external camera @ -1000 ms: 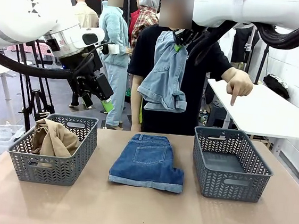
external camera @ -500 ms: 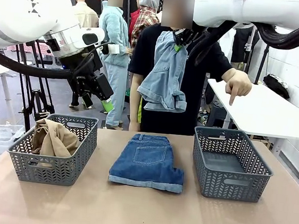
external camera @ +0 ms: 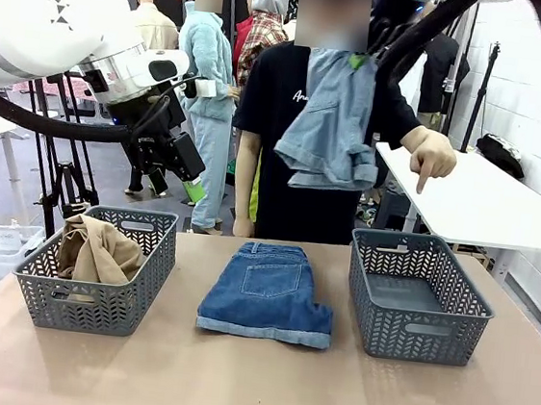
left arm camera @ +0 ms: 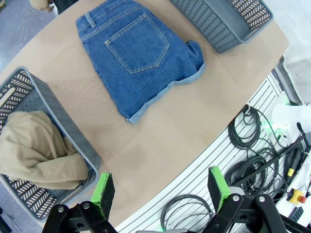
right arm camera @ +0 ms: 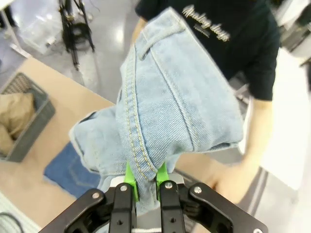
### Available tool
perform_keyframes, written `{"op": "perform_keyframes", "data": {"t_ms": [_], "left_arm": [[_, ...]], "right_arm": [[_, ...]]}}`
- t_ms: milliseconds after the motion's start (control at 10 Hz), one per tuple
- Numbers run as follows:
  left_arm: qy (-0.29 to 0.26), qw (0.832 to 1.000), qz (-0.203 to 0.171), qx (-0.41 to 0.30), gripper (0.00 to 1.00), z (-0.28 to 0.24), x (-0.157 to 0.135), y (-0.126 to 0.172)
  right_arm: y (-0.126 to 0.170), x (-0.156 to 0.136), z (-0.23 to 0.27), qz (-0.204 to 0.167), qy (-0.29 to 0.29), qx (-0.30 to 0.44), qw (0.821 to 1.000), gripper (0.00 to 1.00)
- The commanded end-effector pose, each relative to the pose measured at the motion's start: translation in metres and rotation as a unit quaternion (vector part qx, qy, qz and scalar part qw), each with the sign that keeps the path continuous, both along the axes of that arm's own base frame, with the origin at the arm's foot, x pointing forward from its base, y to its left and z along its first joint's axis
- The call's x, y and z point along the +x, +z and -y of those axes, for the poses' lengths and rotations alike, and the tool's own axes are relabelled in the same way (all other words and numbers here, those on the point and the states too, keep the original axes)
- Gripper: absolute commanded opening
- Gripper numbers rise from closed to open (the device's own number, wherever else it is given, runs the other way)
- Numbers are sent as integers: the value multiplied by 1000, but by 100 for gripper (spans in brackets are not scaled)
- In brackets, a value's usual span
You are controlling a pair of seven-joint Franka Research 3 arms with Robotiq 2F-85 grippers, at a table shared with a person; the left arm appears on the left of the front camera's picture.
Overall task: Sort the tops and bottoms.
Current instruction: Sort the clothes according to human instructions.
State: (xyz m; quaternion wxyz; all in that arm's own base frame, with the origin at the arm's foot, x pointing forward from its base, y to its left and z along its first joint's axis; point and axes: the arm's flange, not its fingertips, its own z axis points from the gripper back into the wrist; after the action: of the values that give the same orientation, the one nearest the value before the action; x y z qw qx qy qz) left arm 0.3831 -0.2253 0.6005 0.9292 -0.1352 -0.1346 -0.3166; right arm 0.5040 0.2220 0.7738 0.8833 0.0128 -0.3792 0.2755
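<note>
Within left basket [external camera: 95, 308] (grey lattice), a crumpled tan top [external camera: 101, 252]

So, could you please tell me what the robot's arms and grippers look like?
The left arm has a glossy, rounded white shell with a small black triangle mark; a black hose runs under it. The left gripper and right gripper are black, with bolted finger links and bright green pads.
</note>
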Motion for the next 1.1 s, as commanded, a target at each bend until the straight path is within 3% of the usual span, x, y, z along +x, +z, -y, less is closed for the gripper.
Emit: {"op": "perform_keyframes", "data": {"t_ms": [0, 300, 400, 600, 700, 1000], "left_arm": [[-5, 1000, 0, 2, 100, -1, -1, 1], [-5, 1000, 0, 2, 100, -1, -1, 1], [-5, 1000, 0, 2, 100, -1, -1, 1], [-5, 1000, 0, 2, 100, -1, -1, 1], [-5, 1000, 0, 2, 100, -1, -1, 1], [-5, 1000, 0, 2, 100, -1, -1, 1]], "right_arm": [[-10, -22, 43, -2, -49, -29, 998, 0], [-47, -35, 88, -36, -119, -43, 991, 0], [-62, -35, 99, -61, -130, 0, 990, 0], [-76, -29, 101, -80, -161, -2, 984, 0], [-67, -24, 108, -75, -123, -27, 989, 0], [-67, -24, 108, -75, -123, -27, 989, 0]]}}
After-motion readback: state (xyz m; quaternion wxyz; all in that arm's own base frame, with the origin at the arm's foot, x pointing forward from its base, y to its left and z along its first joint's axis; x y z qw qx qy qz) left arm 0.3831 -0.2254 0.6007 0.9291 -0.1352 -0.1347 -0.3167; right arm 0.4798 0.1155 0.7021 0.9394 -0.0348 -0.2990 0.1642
